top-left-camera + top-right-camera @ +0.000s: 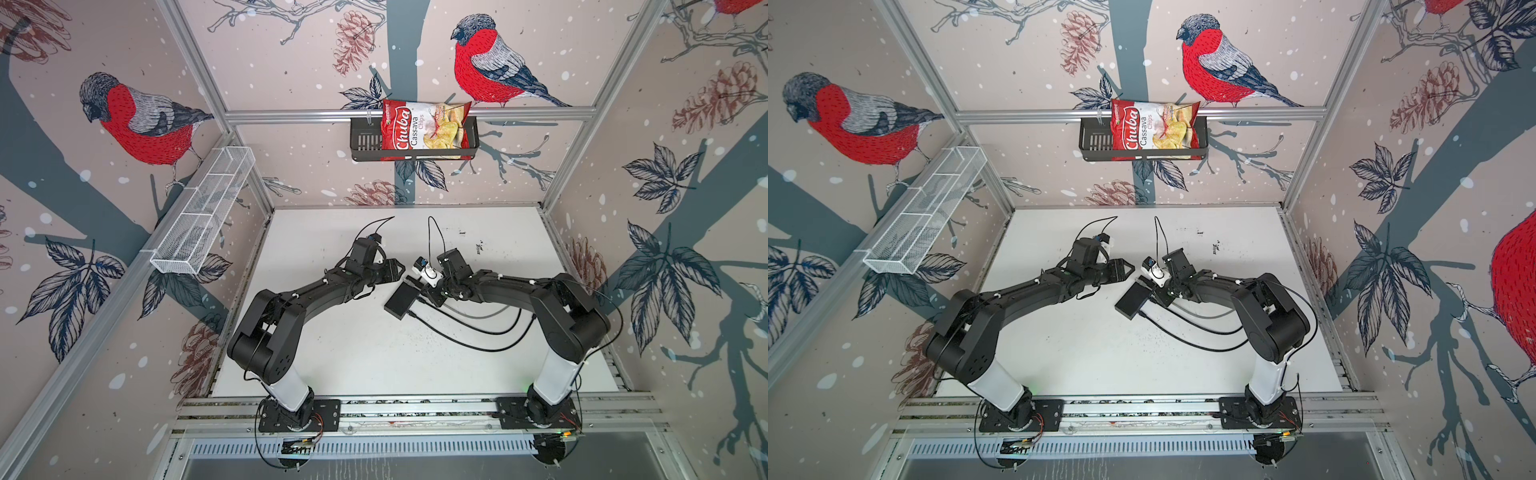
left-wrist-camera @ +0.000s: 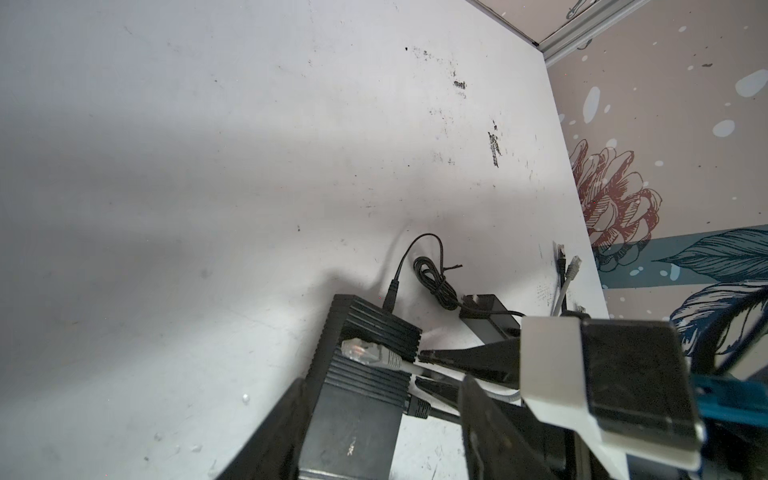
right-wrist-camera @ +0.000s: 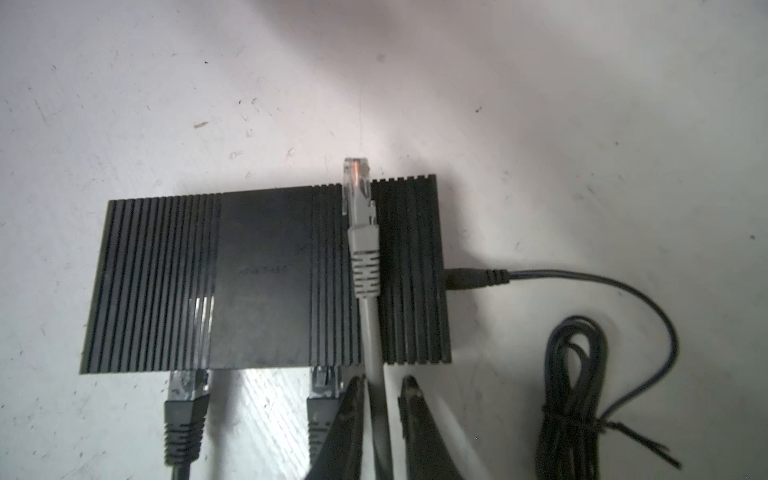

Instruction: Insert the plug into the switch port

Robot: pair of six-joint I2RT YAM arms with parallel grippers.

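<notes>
One switch point(image 3: 266, 282), three plugs point(image 3: 360, 208), one adapter point(image 2: 486, 313).

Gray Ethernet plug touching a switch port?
Apart. Right wrist view: gray Ethernet plug sits over the switch's ribbed top, tip past its far edge; black plugs mark the port edge opposite.

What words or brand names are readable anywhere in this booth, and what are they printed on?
"Chuba" – on the red chips bag in the black wall basket.
"Cassava Chips" – on the same bag, beside the brand name.
Small green logo at the bag's top: too small to read.
Faint marking on the black switch box: too blurred to read.
Nothing else bears text.
</notes>
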